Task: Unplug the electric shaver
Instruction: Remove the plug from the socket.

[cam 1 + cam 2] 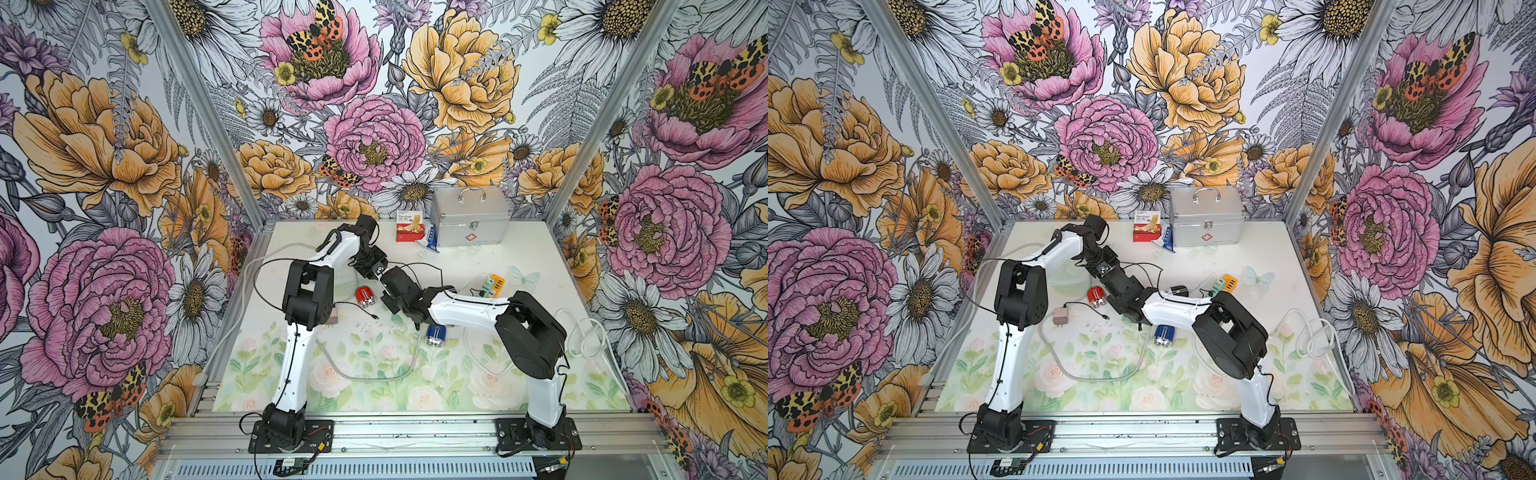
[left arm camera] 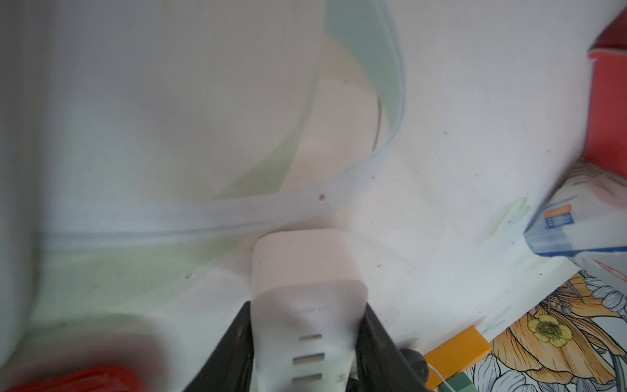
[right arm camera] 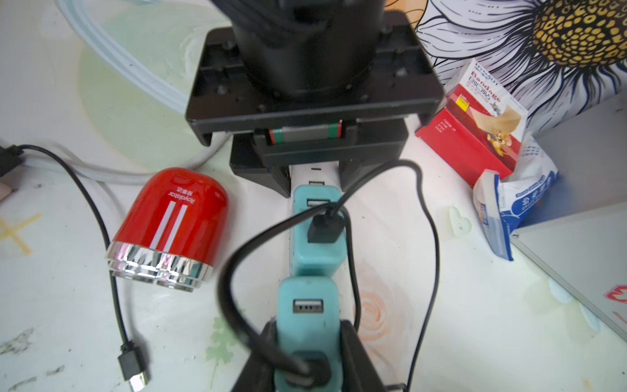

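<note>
In the left wrist view my left gripper (image 2: 307,305) is shut on the end of a white power strip (image 2: 305,271), one black finger on each side. Two teal USB adapters sit in line along that strip. The far adapter (image 3: 317,234) has a black cable plugged in. My right gripper (image 3: 307,336) is shut on the near teal adapter (image 3: 307,305), which also carries a black cable. A red electric shaver (image 3: 169,230) lies beside the strip, with a loose black cable end (image 3: 134,370) near it. In both top views the two grippers meet mid-table, left gripper (image 1: 380,272) just behind the right arm's wrist.
A blue shaver (image 1: 435,335) lies in front of the right arm. At the back stand a silver first-aid case (image 1: 469,220) and a red bandage box (image 1: 410,230). Orange and green adapters (image 1: 492,284) lie at the right, a white cable coil (image 1: 586,332) beyond them, and a pink adapter (image 1: 1061,318) at the left.
</note>
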Controlling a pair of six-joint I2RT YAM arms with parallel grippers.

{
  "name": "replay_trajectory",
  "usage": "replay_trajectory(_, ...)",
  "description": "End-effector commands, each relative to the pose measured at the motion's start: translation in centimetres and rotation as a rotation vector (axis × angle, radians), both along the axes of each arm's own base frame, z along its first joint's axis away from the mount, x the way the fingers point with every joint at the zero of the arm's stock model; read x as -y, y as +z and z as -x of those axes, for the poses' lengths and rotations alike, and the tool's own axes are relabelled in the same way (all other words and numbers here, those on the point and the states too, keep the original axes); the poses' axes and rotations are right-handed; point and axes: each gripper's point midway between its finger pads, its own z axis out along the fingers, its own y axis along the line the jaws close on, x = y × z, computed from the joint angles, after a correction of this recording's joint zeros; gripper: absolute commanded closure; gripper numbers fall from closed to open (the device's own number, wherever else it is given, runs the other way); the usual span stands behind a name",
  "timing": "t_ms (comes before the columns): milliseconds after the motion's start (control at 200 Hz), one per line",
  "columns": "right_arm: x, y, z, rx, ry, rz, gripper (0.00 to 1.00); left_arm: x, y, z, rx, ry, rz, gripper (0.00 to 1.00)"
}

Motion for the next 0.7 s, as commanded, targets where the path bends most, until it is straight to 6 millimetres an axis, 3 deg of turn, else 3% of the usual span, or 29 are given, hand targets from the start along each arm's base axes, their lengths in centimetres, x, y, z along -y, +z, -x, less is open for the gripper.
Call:
replay_trajectory(0,-0.6,4.5,-0.4,0.020,-0.017,-0.176,0.99,-0.9,-4.9,0.3,-0.062,0.049,-0.065,0.72)
replay_trajectory(115,-1.7,4.8,0.7,-0.123,0.060,-0.338,1.00,-1.1,-4.9,0.3,-0.061,0.050,-0.071,0.72)
replay_trajectory(135,-1.0,4.9,0.0,-0.140,0.045,-0.363,1.00,-1.1,-4.9,0.3,-0.061,0.049,-0.072,0.72)
replay_trajectory(175,-1.4,4.8,0.3,-0.184,0.060,-0.407,1.00,-1.1,-5.0,0.3,-0.062,0.049,-0.072,0.72)
replay_trajectory(310,-3.4,4.2,1.4,-0.250,0.104,-0.447,0.99,-1.0,-5.0,0.0,-0.058,0.050,-0.068,0.72)
replay_trajectory(430,-2.4,4.3,0.5,-0.168,0.064,-0.379,1.00,-1.2,-5.0,-0.3,-0.054,0.053,-0.068,0.72)
replay_trajectory(445,-3.0,4.4,1.2,-0.155,0.074,-0.362,1.00,-1.2,-5.0,-0.2,-0.055,0.053,-0.068,0.72)
replay_trajectory(570,-0.6,4.5,0.1,0.015,-0.043,-0.182,1.00,-1.4,-5.2,-0.5,-0.056,0.058,-0.060,0.72)
replay_trajectory(695,-0.6,3.7,0.2,0.091,-0.046,-0.058,1.00,-1.6,-4.9,-1.1,-0.043,0.061,-0.056,0.72)
